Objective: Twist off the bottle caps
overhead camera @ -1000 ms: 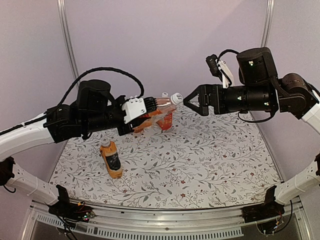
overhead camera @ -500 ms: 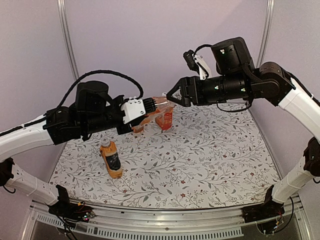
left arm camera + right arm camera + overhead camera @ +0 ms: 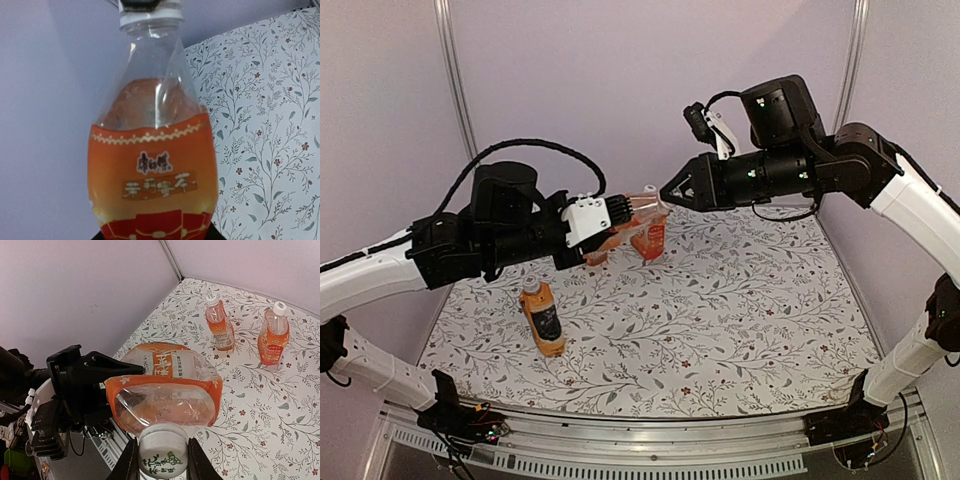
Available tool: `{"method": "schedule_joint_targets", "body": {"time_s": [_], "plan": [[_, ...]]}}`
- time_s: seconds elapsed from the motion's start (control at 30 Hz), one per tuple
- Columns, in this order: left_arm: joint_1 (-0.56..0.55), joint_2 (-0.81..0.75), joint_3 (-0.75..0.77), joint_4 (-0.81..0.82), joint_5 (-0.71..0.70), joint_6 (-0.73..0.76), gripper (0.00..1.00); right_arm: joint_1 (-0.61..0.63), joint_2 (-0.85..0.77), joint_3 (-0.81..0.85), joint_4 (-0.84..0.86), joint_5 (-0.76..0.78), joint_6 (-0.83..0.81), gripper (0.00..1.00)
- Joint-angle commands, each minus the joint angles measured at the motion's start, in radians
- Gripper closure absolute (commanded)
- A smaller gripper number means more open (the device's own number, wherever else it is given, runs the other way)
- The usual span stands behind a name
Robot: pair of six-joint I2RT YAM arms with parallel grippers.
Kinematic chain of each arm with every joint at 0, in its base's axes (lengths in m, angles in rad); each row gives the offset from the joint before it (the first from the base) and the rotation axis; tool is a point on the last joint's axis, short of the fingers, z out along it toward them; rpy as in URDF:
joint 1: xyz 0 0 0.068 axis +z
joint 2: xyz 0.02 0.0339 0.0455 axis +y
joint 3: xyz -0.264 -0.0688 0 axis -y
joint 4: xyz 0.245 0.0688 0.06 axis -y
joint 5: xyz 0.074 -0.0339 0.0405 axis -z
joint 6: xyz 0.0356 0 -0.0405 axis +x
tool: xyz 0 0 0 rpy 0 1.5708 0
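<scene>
My left gripper (image 3: 623, 214) is shut on the body of a clear bottle of orange drink (image 3: 165, 390), holding it in the air almost level with its neck toward the right arm. The bottle fills the left wrist view (image 3: 155, 165). Its white bottle cap (image 3: 162, 456) sits between the fingers (image 3: 129, 464) of my right gripper (image 3: 669, 194), which press it from both sides. In the left wrist view the cap (image 3: 150, 19) is at the top edge, with dark fingertips over it.
A black-labelled bottle (image 3: 542, 318) stands capped at the near left of the flowered tablecloth (image 3: 720, 330). Another orange bottle (image 3: 650, 238) stands behind the held one. The right wrist view shows two capped bottles standing (image 3: 219, 322) (image 3: 273, 335). Walls close off the back and both sides.
The right arm has swung left up to the held bottle, and its jaws have gone from wide open to closed on the cap. The left arm and bottle have stayed put.
</scene>
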Motion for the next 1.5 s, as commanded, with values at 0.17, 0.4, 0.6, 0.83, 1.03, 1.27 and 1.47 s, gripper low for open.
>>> {"method": "schedule_joint_targets", "body": {"time_s": [0.17, 0.4, 0.6, 0.83, 1.03, 1.27, 1.47], "plan": [[0.013, -0.024, 0.173, -0.303, 0.512, -0.24, 1.0, 0.087, -0.06, 0.003, -0.163, -0.337, -0.564, 1.0], [0.009, 0.015, 0.268, -0.477, 0.768, -0.302, 1.0, 0.104, 0.037, 0.212, -0.528, -0.29, -0.89, 1.0], [0.001, 0.028, 0.275, -0.449, 0.739, -0.326, 1.0, 0.107, 0.091, 0.276, -0.566, -0.24, -0.968, 0.98], [0.001, 0.01, 0.22, -0.351, 0.556, -0.32, 1.0, 0.108, -0.017, 0.165, -0.307, -0.073, -0.776, 0.01], [-0.01, -0.014, 0.105, -0.169, 0.224, -0.176, 1.0, 0.108, -0.081, 0.082, -0.143, 0.072, -0.314, 0.01], [-0.024, -0.012, 0.005, 0.085, -0.058, 0.024, 1.0, 0.088, -0.101, -0.018, -0.074, 0.218, 0.01, 0.01], [-0.035, -0.017, -0.038, 0.136, -0.093, 0.109, 1.0, 0.033, -0.09, -0.042, 0.058, 0.12, 0.022, 0.05]]}}
